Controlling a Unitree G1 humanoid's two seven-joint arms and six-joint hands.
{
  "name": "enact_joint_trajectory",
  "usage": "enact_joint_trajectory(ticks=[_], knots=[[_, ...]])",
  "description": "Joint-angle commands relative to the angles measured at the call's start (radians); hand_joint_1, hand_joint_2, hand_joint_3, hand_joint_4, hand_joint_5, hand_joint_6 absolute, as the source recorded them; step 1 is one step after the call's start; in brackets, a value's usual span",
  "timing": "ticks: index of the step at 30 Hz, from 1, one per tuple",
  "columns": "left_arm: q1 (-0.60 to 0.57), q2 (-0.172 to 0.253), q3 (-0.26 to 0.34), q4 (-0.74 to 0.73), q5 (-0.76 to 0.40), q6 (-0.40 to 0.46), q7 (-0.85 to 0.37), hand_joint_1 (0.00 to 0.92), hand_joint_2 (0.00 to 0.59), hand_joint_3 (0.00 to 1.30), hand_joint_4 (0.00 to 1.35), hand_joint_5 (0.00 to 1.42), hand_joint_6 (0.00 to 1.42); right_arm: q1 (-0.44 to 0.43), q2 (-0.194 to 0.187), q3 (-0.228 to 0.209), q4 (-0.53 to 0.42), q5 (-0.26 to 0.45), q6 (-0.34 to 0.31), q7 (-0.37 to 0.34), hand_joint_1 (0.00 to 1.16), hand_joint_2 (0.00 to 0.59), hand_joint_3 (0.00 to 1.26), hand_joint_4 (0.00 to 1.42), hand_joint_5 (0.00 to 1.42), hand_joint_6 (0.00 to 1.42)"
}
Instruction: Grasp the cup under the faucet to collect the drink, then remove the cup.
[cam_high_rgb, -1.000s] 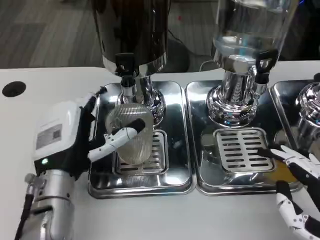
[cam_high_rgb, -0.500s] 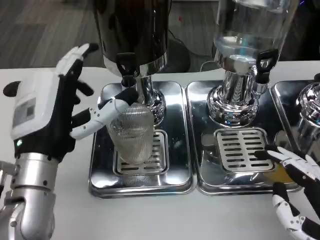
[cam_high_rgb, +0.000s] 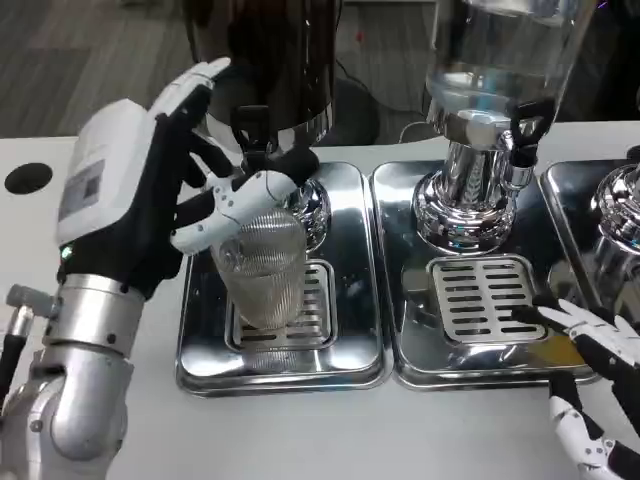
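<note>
The cup (cam_high_rgb: 262, 270) is standing on the left tray's (cam_high_rgb: 205, 365) grate, under the black faucet (cam_high_rgb: 253, 133). It is being held by nothing: the left hand (cam_high_rgb: 165, 185) is raised beside the faucet, fingers spread. The tap lever is probably being reached for, to start the pour. The right hand (cam_high_rgb: 590, 385) is lying open near the middle tray.

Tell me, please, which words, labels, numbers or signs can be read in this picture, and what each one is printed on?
None can be read.
Sticker on the white back of the left hand: grey print, too small and blurred to read.
Cup, dispensers, drip trays and right hand: no text that I can see.
</note>
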Motion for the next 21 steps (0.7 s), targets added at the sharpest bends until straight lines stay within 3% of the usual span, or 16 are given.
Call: enact_joint_trajectory(ticks=[1,21], knots=[[-0.015,-0.010,-0.007,-0.028,0.011,0.016,-0.030,0.025,0.039,0.26,0.18,0.69,0.80,0.007,-0.002,-0.012,-0.006,0.013,-0.028,-0.001,0.47,0.581,0.24,0.13,0.12,0.04],[0.052,-0.025,-0.003,-0.069,0.001,0.013,-0.054,0.039,0.037,0.36,0.32,0.76,0.88,0.014,0.004,-0.015,-0.003,0.016,-0.048,0.000,0.48,0.567,0.22,0.12,0.12,0.04]])
